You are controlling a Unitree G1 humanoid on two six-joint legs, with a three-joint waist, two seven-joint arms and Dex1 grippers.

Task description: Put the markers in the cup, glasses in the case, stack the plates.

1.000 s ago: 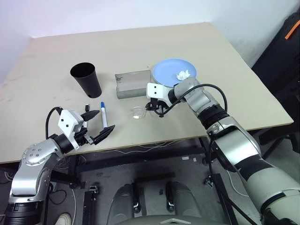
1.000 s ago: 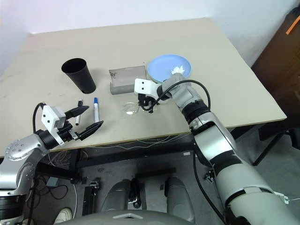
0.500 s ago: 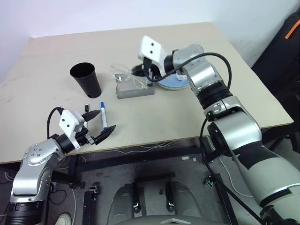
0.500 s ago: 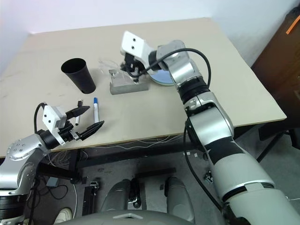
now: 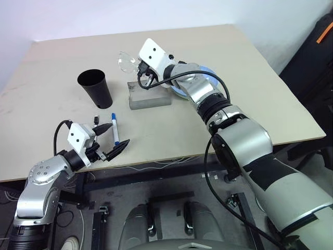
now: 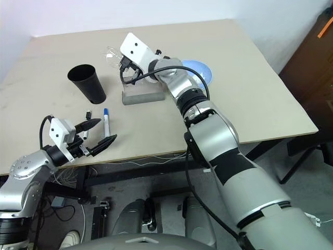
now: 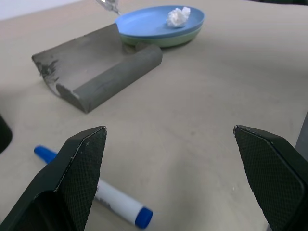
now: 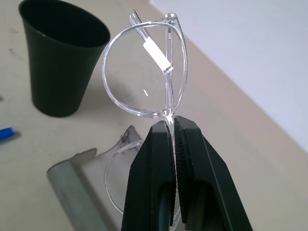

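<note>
My right gripper (image 8: 171,126) is shut on the clear glasses (image 8: 144,77) and holds them in the air above the back left end of the open grey case (image 5: 150,96). The black cup (image 5: 96,88) stands upright to the left of the case. Two markers lie near the front edge, the blue-capped one (image 5: 115,128) and the black-capped one (image 5: 95,122). My left gripper (image 5: 111,138) hangs open just in front of them, with nothing between its fingers. The light blue plate (image 7: 159,24) sits on the mint green plate (image 7: 163,41), right of the case.
A crumpled white paper wad (image 7: 178,15) lies on the blue plate. My right arm reaches across the plates. The table's (image 5: 250,104) far side and the part right of the plates are bare.
My right gripper has lifted the glasses off the table in front of the case and carried them up and back-left, over the case. The left arm has stayed put.
</note>
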